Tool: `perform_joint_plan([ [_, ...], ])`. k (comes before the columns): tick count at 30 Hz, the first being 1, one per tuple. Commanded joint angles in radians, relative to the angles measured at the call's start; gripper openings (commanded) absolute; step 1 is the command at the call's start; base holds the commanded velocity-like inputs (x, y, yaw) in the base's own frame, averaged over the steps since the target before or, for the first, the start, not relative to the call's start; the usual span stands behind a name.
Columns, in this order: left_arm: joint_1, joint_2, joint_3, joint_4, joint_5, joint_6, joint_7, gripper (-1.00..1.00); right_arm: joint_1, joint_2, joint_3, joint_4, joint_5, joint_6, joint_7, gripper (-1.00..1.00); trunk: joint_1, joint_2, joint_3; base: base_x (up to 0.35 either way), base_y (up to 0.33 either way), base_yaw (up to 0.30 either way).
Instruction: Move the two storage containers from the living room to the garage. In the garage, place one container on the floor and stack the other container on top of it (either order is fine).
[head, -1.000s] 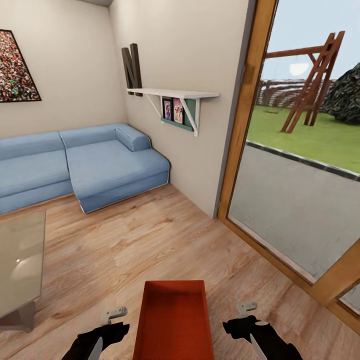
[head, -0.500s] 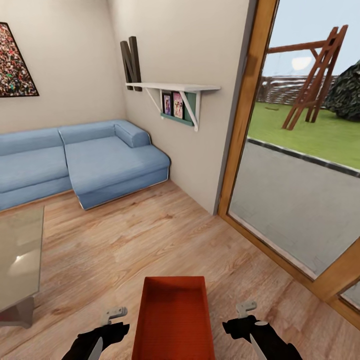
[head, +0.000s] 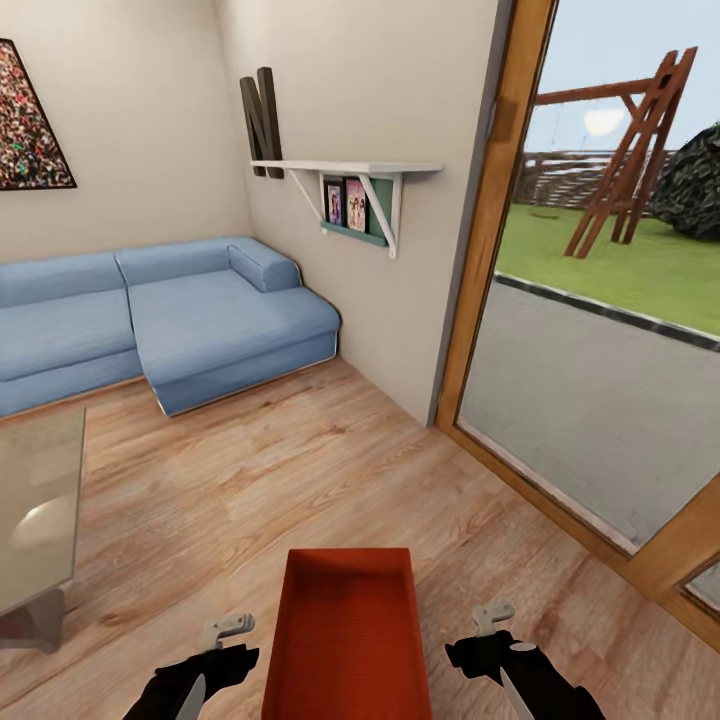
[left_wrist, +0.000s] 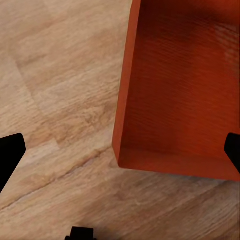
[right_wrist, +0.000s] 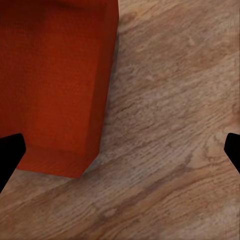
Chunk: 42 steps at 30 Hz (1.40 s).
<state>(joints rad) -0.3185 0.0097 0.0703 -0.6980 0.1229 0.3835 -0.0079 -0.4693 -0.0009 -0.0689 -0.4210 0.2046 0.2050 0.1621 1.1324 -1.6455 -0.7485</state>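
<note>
one storage container (head: 348, 640) sits on the living room's wood floor (head: 300, 470), between the left gripper (head: 205, 668) and right gripper (head: 497, 655), touching neither. both are spread wide and hold nothing. to lift it well, i'd bring each hand inward onto its nearer long wall evenly, so it stays level.

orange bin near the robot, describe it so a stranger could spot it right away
Start at the blue sofa against the far wall, then follow the light wood plank floor back toward the robot. The orange bin sits on those planks between the left gripper and right gripper. It is a plain, open-topped, thin-walled rectangle, the one orange-red thing here.
</note>
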Motion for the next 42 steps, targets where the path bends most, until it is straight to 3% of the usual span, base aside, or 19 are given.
perform_joint_plan([
  [1, 0.0, 0.0, 0.001, -0.002, 0.009, 0.006, -0.001, 1.0, 0.0, 0.001, -0.008, -0.002, 0.01, 0.005, 0.008, 1.0, 0.004, -0.008, -0.004, 0.0, 0.0, 0.0],
  [11, 0.0, 0.0, 0.0, -0.002, 0.008, 0.015, -0.004, 1.0, 0.0, 0.001, -0.004, 0.001, 0.006, 0.007, 0.011, 1.0, 0.042, -0.078, -0.035, 0.0, 0.0, 0.0],
  [16, 0.0, -0.006, -0.001, 0.0, 0.008, 0.018, -0.005, 1.0, 0.0, 0.001, -0.006, 0.003, 0.003, 0.01, 0.06, 1.0, 0.061, -0.113, -0.051, 0.0, 0.0, 0.0],
  [19, 0.0, -0.031, -0.002, 0.005, 0.007, 0.066, -0.003, 1.0, 0.0, 0.002, -0.007, 0.004, 0.003, 0.011, 0.084, 1.0, 0.073, -0.134, -0.06, 0.0, 0.0, 0.0],
  [22, -0.001, -0.039, -0.005, 0.005, 0.009, 0.128, -0.001, 1.0, 0.0, 0.002, -0.008, 0.005, 0.003, 0.011, 0.089, 1.0, 0.084, -0.155, -0.07, 0.0, 0.0, 0.0],
  [25, -0.001, -0.041, -0.006, 0.004, 0.01, 0.144, 0.0, 1.0, 0.0, 0.001, -0.008, 0.006, 0.002, 0.012, 0.091, 1.0, 0.096, -0.176, -0.079, 0.0, 0.0, 0.0],
  [38, -0.004, -0.039, -0.007, -0.003, 0.007, 0.148, -0.001, 1.0, 0.0, 0.005, -0.005, 0.055, 0.003, 0.009, 0.1, 1.0, 0.146, -0.267, -0.12, 0.0, 0.0, 0.0],
  [42, -0.004, -0.039, -0.007, -0.003, 0.007, 0.147, -0.001, 1.0, 0.0, 0.005, -0.005, 0.064, 0.004, 0.007, 0.155, 1.0, 0.161, -0.295, -0.133, 0.0, 0.0, 0.0],
])
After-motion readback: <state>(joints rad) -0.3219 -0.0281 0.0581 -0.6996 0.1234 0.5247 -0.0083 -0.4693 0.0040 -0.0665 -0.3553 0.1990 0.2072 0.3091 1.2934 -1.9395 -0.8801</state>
